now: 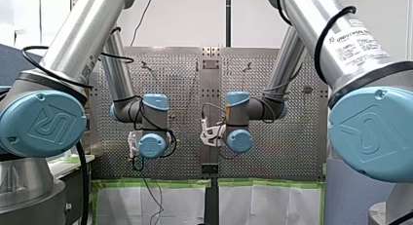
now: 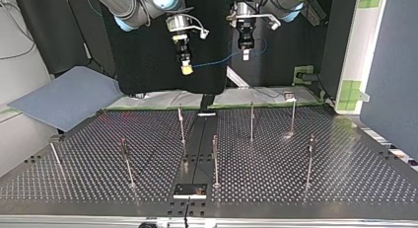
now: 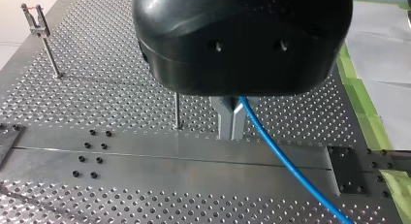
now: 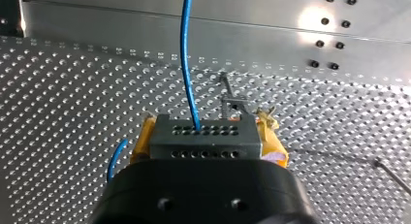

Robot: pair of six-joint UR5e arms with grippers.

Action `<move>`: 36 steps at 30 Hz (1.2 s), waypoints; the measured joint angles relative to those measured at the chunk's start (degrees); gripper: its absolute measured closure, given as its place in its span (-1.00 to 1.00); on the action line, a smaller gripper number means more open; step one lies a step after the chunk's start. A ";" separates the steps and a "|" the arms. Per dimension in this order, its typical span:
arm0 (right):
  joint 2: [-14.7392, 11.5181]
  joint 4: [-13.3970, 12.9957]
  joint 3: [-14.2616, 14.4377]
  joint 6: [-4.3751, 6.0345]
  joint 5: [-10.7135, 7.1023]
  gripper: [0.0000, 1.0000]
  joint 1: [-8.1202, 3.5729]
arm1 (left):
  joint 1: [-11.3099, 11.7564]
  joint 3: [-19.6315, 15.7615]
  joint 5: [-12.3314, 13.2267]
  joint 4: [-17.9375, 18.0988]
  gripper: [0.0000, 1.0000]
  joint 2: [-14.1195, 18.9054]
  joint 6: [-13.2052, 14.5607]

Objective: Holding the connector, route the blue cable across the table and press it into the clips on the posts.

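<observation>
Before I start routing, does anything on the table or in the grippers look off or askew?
Nothing stands out. The blue cable runs in a clean, slack span between my right gripper, shut on the connector, and my left gripper, with no kink or snag. The posts stand upright on the table, none holding cable yet.
</observation>
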 joint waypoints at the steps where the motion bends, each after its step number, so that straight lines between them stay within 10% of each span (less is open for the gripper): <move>1: 0.31 0.31 -0.31 -0.12 0.05 1.00 0.00 | 0.00 0.00 0.00 0.00 1.00 0.00 0.00; 24: 6.65 11.45 -2.34 -0.39 0.15 1.00 0.03 | 0.07 -0.36 -0.36 -0.36 1.00 0.37 0.37; 36: 1.10 13.78 -2.64 3.75 -3.05 1.00 1.32 | 0.79 -4.78 -4.15 -4.67 1.00 6.52 2.56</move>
